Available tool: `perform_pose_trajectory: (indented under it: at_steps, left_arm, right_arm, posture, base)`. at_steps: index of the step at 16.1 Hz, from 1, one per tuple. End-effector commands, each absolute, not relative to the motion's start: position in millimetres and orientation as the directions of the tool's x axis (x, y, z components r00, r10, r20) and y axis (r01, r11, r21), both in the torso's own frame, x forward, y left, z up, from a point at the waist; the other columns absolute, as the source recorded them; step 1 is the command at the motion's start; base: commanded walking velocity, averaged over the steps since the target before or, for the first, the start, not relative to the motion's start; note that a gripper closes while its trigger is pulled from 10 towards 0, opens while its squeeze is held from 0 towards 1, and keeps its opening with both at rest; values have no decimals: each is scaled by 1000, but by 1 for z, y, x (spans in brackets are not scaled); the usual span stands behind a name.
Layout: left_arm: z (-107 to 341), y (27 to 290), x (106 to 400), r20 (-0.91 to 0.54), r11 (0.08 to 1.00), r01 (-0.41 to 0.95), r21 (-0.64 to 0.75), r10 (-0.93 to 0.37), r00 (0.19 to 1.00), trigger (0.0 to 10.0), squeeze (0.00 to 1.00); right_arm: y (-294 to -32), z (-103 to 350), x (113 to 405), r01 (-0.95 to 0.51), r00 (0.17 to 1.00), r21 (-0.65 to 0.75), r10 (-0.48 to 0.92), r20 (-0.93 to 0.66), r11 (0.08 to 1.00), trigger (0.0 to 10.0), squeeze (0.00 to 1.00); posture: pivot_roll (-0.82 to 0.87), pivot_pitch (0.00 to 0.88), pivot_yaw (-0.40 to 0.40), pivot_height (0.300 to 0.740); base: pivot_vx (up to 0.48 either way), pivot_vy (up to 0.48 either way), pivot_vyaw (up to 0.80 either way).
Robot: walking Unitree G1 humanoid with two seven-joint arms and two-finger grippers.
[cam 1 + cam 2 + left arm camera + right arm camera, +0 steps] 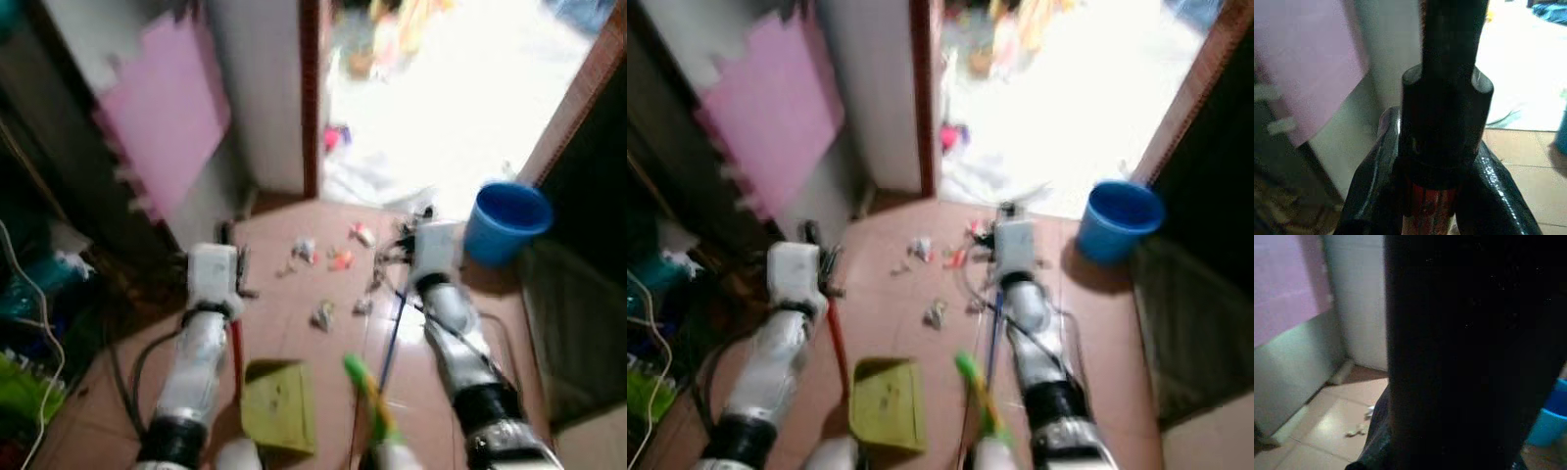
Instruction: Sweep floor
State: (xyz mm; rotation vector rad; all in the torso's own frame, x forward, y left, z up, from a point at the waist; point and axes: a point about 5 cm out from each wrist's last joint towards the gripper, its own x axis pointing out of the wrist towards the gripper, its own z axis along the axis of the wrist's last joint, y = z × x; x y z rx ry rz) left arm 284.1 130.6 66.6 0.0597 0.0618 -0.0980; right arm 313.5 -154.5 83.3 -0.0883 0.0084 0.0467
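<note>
One dustpan, perhaps seven scraps.

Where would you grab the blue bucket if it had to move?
Take the bucket by its rim, on the side facing the robot, coming down from above. It stands upright with its mouth open, so the rim is exposed, and its far side sits close to the door frame. The right tool is nearest, though it looks occupied now.
</note>
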Motion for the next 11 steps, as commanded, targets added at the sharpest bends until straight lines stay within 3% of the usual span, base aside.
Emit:
perform_pose_trajectory:
  at_steps: [1,11]
  left_arm:
    - [78,135,288,-7,995,86,57,-86,996,10000,0]
    - [79,143,291,-7,996,58,64,-58,998,10000,0]
  right_arm:
    - [-151,86,315,-51,999,-105,51,-3,993,10000,0]
    - [-152,87,318,-49,999,-91,49,-4,995,10000,0]
  posture:
    - [-1,0,31,740]
    - [9,0,21,740]
  base:
    - [0,0,0]
    - [0,0,0]
